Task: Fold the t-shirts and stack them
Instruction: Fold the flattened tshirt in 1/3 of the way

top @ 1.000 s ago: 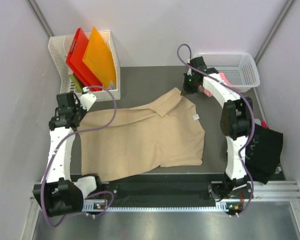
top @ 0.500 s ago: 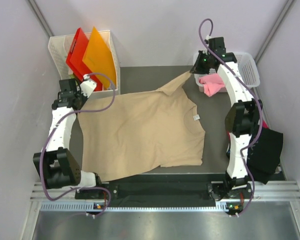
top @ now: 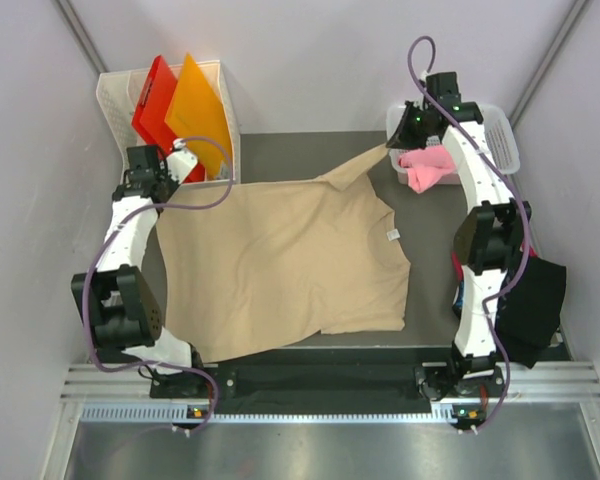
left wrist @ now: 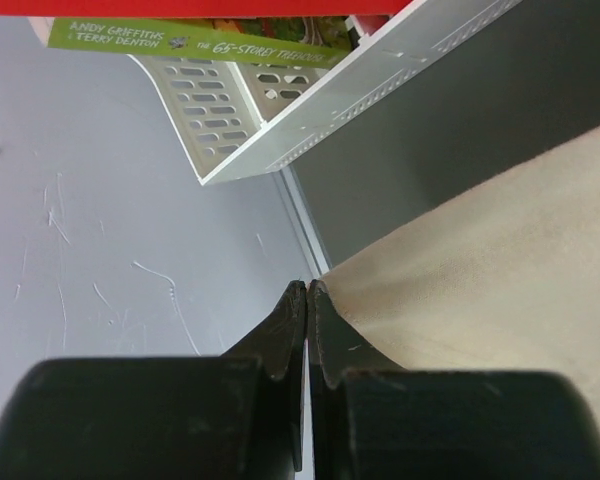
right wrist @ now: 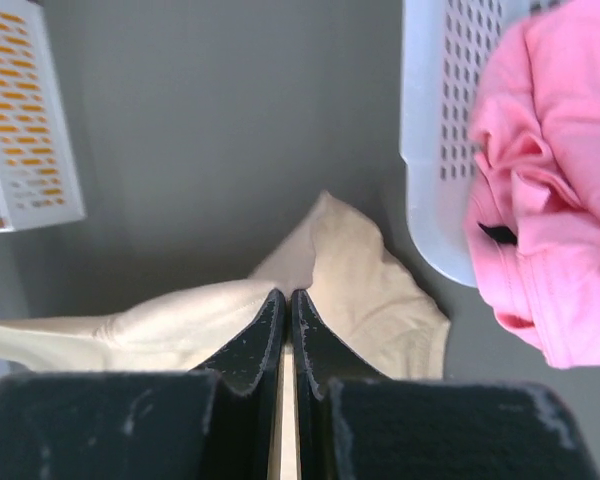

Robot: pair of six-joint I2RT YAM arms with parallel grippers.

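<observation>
The tan t-shirt (top: pixel 290 260) lies spread on the dark table, its white neck label (top: pixel 391 235) at the right. My left gripper (top: pixel 163 186) is shut on the shirt's far left corner, seen in the left wrist view (left wrist: pixel 309 288) with tan cloth (left wrist: pixel 500 260) beside the fingers. My right gripper (top: pixel 390 146) is shut on the shirt's far right sleeve, pulled taut; the right wrist view (right wrist: pixel 287 296) shows cloth (right wrist: pixel 370 290) pinched. The pink t-shirt (top: pixel 426 168) hangs out of the white basket (top: pixel 500 140). The black t-shirt (top: pixel 533 300) lies at the right edge.
A white bin (top: pixel 220 90) at the far left holds red (top: pixel 152 105) and orange (top: pixel 198 110) plastic sheets and a green book (left wrist: pixel 200 38). Grey walls enclose the table on the left, back and right. The arms' rail (top: pixel 320 385) runs along the near edge.
Both grippers have moved away from me, the right one also outward, with the tan shirt's far corners, stretching its far edge flatter. The right gripper now sits by the white basket.
</observation>
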